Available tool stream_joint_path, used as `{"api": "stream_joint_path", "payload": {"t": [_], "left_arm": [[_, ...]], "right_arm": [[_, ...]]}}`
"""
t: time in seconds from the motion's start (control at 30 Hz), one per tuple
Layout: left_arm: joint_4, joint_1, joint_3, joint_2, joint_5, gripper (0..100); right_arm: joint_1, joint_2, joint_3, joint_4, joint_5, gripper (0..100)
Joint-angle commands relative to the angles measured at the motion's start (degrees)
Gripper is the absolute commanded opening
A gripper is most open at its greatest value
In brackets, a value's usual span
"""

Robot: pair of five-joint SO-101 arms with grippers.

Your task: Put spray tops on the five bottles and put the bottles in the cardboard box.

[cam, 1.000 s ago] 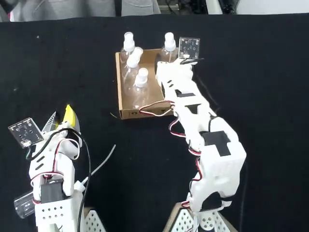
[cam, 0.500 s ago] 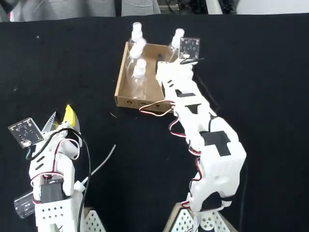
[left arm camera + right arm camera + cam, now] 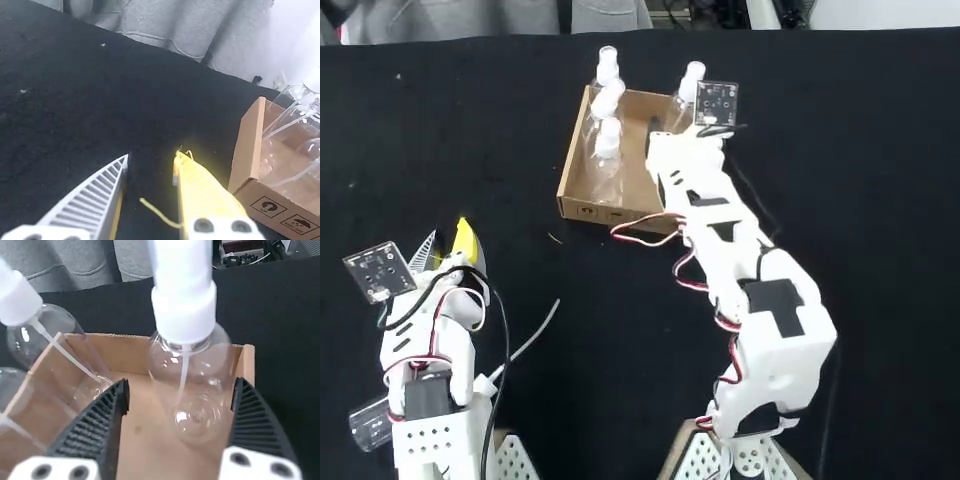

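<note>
- The black table (image 3: 860, 150) is carrying everything, and it's looking like soft matte cloth. Grey fabric (image 3: 175, 25) is hanging just past its far edge.
- The right arm (image 3: 760, 300) is stretching from the near edge up toward the middle of the far edge. It's by far the closer arm to the action.
- The box (image 3: 600, 212) is sitting open-topped near the middle of the far edge, turned a little off square.
- The left arm (image 3: 425, 340) is sitting folded at the near left corner, well apart from the box.
- Four bottles are standing upright in the box with their tops on. Three of them (image 3: 608, 135) are lining up along the wall facing the table's left edge.
- The fourth bottle (image 3: 185, 370) is standing in the box's far right corner, long axis straight up.
- The right gripper (image 3: 177, 425) is spreading wide with that bottle dead centre between the jaws, and a gap is showing on both sides. So I'm guessing the release is done and the next move is backing out without clipping it.
- The left gripper (image 3: 151, 160) is pointing toward the far edge, left of the box, with its jaws a little apart, gripping nothing.
- Something clear (image 3: 365, 425) is lying by the left arm's base. Could be bottle five, can't really tell.
</note>
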Motion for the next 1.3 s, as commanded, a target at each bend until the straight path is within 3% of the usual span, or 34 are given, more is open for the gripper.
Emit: {"api": "stream_joint_path", "payload": {"t": [0.0, 0.77, 0.93, 1.27], "left_arm": [[0.2, -0.4, 1.5, -0.4, -0.6, 14], [0.2, -0.4, 1.5, -0.4, -0.7, 14], [0.2, -0.4, 1.5, -0.4, -0.7, 14], [0.2, -0.6, 1.5, -0.4, -0.7, 14]], "right_arm": [[1.8, -5.3, 0.7, -0.6, 0.0, 28.3], [2.0, -20.8, 15.1, -0.3, 0.1, 28.3], [2.0, -26.9, 20.6, -0.3, 4.5, 28.3], [2.0, -36.1, 28.0, -0.3, 4.5, 28.3]]}}
